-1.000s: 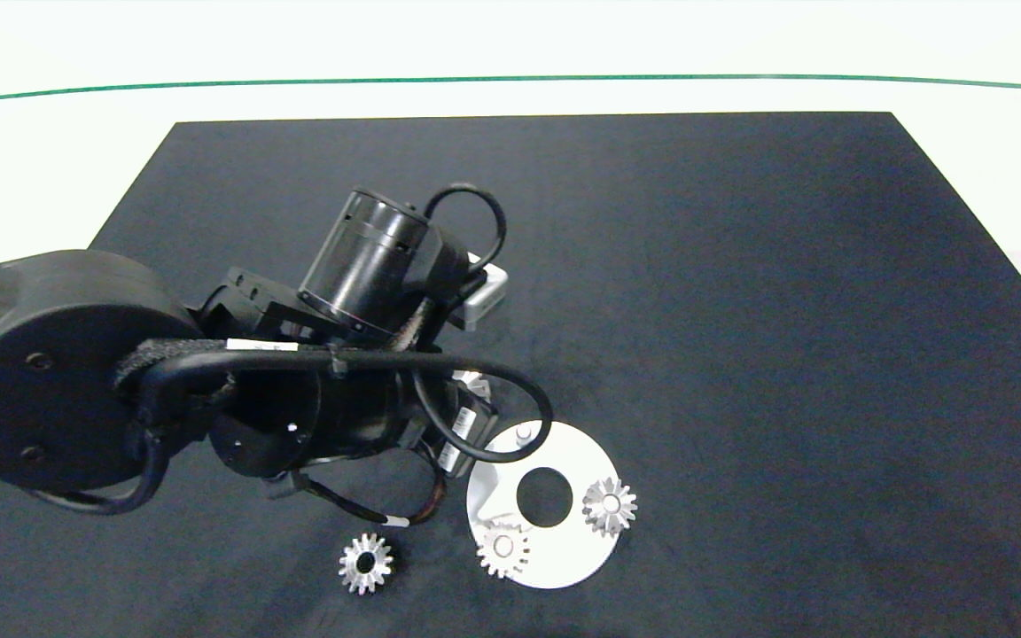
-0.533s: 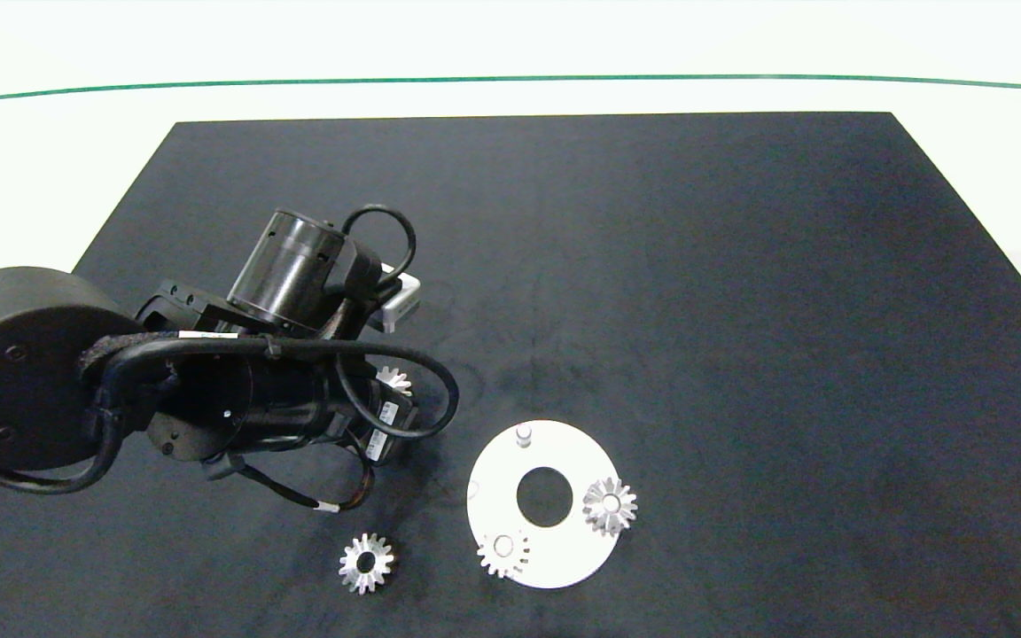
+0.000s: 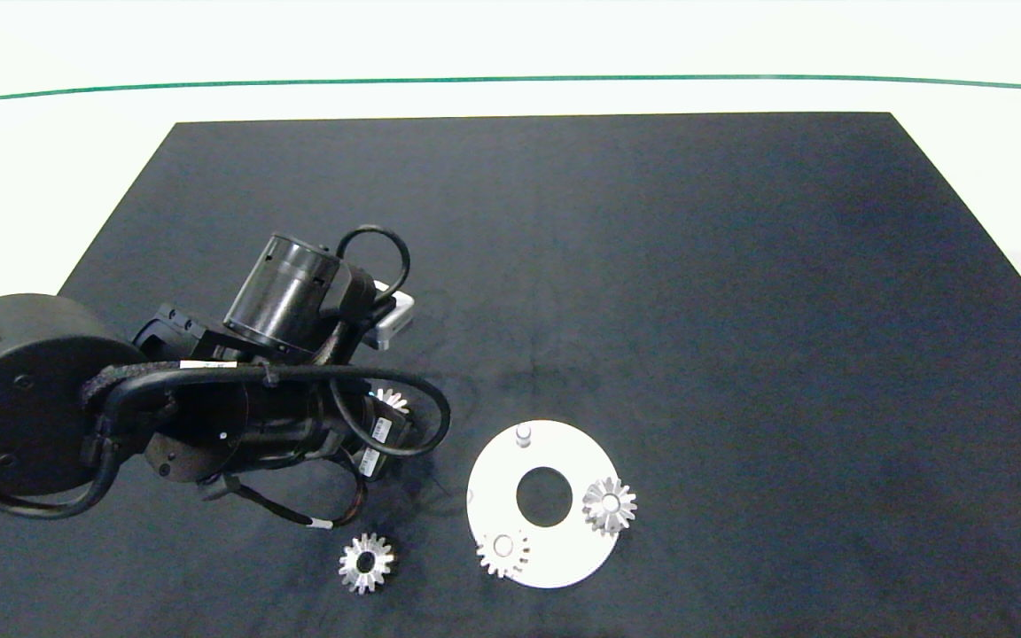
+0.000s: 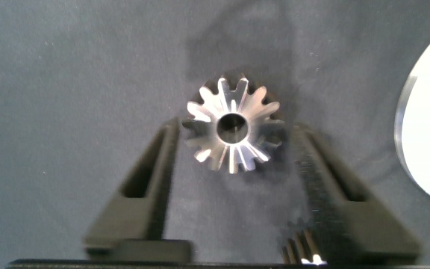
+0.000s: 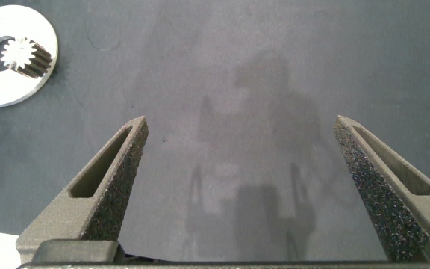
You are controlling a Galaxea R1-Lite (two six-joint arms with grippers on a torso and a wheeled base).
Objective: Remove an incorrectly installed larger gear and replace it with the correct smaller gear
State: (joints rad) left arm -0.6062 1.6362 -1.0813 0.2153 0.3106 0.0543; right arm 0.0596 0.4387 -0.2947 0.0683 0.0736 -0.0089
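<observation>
My left gripper [image 3: 389, 403] is out on the black mat [image 3: 652, 266], left of the white disc plate [image 3: 555, 452]. In the left wrist view this gripper [image 4: 234, 138] is open around the larger gear [image 4: 234, 133], a silver gear with long pointed teeth, on the mat. Only the tip of the larger gear [image 3: 390, 399] peeks from under the arm in the head view. The smaller gear [image 3: 366, 563], flat with a wide bore, lies loose on the mat near the front edge. My right gripper [image 5: 241, 142] is open over bare mat.
The plate carries a bare peg [image 3: 524, 434], a blunt-toothed gear [image 3: 503, 554] on a peg and a pointed-tooth gear [image 3: 609, 505] at its right rim. The mat's right half is bare. White table surrounds the mat.
My left arm swung left from the plate with the pointed gear in its fingers, then dropped a little lower toward the mat. The plate's gears and the loose gear stayed put.
</observation>
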